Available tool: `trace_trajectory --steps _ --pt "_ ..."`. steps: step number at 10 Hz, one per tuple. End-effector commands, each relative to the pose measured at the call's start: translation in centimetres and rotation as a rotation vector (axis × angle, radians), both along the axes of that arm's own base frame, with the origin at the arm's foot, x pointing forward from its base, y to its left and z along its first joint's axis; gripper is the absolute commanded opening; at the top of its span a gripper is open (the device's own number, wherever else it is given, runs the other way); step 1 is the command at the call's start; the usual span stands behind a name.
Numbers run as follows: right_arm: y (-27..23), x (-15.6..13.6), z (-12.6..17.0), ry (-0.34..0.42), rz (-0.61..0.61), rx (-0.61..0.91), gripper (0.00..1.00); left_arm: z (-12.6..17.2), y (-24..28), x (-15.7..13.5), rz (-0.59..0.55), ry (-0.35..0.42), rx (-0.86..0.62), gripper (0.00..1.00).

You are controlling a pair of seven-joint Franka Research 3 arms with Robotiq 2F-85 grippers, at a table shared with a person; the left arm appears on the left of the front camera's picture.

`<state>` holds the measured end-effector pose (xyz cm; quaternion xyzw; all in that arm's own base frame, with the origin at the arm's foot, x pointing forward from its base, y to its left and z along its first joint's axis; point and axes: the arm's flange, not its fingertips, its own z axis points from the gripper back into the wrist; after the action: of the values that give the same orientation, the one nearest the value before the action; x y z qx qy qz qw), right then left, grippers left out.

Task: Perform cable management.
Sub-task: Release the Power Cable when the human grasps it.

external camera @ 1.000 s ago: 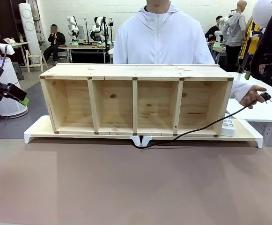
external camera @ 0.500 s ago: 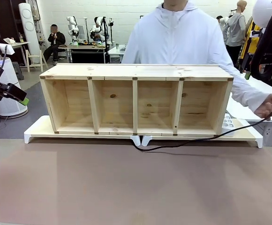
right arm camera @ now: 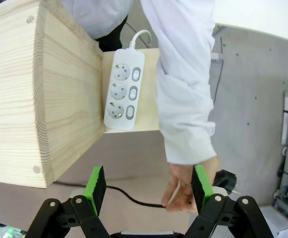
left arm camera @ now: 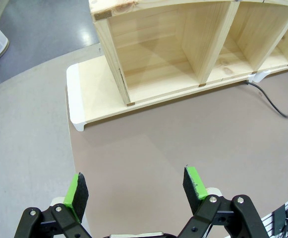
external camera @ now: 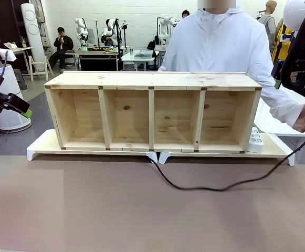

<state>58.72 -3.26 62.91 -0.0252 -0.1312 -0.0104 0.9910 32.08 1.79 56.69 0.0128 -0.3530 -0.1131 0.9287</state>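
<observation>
where it sags, one cable (external camera: 210,186) (black), four shelf (external camera: 152,111) bays

Black linked fingers with round silver pivot screws and bright green pads are seen on the left gripper (left arm camera: 138,187) and the right gripper (right arm camera: 147,186). A white zipped hooded jacket with long sleeves is worn by the person (external camera: 223,44).
</observation>
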Motion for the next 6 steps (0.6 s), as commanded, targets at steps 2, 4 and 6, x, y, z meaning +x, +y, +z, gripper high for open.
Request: trace_trajectory --steps 2,4,6 --pt "0.02 -0.01 -0.09 0.004 -0.003 0.005 0.89 -0.05 -0.01 0.17 0.001 -0.006 -0.002 1.0" --pt "0.02 -0.01 -0.09 0.004 -0.003 0.005 0.89 -0.05 -0.01 0.17 0.001 -0.006 -0.002 1.0" --pt "0.02 -0.01 -0.09 0.004 -0.003 0.005 0.89 -0.05 -0.01 0.17 0.001 -0.006 -0.002 1.0"
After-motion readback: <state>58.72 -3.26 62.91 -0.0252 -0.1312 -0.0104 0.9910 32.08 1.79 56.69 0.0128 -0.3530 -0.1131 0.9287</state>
